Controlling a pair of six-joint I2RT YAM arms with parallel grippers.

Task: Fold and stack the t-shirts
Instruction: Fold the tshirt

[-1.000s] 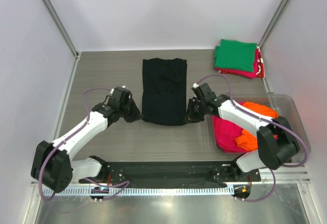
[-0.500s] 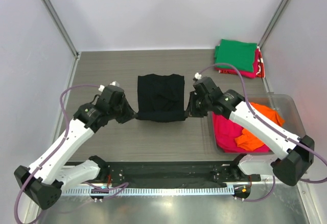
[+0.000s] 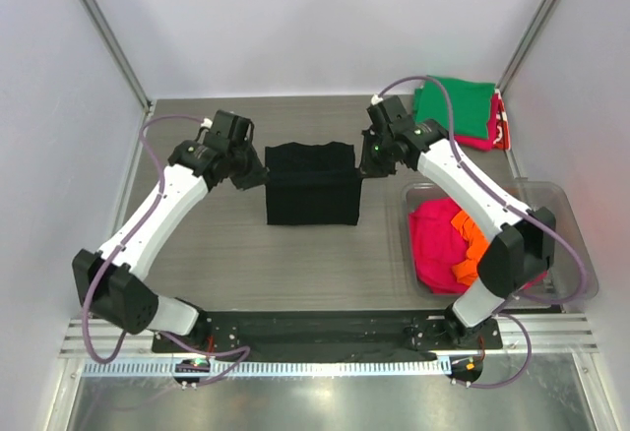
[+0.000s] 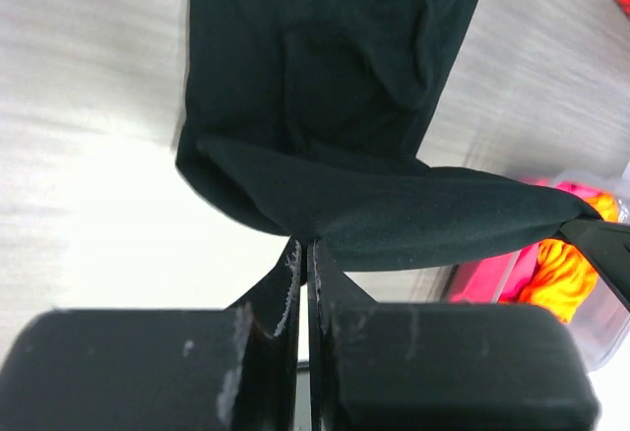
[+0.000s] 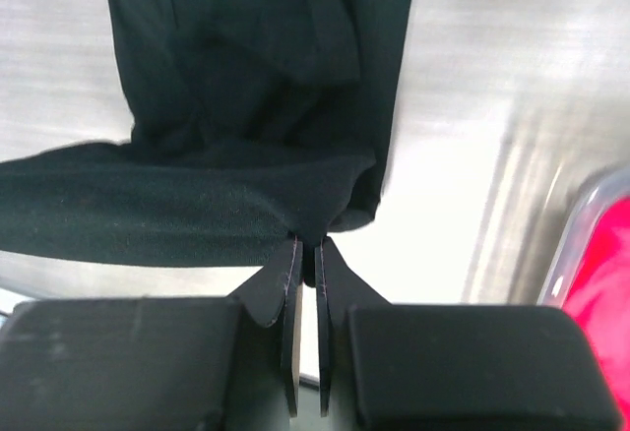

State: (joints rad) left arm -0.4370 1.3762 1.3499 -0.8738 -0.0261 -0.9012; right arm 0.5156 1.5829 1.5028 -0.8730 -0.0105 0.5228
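Observation:
The black t-shirt (image 3: 311, 185) lies in the middle of the table, doubled over on itself. My left gripper (image 3: 258, 171) is shut on its left near corner, seen pinched in the left wrist view (image 4: 306, 242). My right gripper (image 3: 362, 163) is shut on the right corner, seen pinched in the right wrist view (image 5: 307, 236). Both hold the raised edge over the shirt's far part. A folded green t-shirt (image 3: 453, 104) lies on a folded pink-red one (image 3: 472, 140) at the far right. Magenta (image 3: 438, 239) and orange (image 3: 471, 254) t-shirts lie crumpled in the bin.
A clear plastic bin (image 3: 563, 216) stands at the right, also showing in the left wrist view (image 4: 591, 328). White walls with metal posts enclose the table. A black rail (image 3: 315, 333) runs along the near edge.
Both grippers have carried the black t-shirt's near edge away from the bases and over its far part. The shirt has gone from a long strip to a shorter doubled shape.

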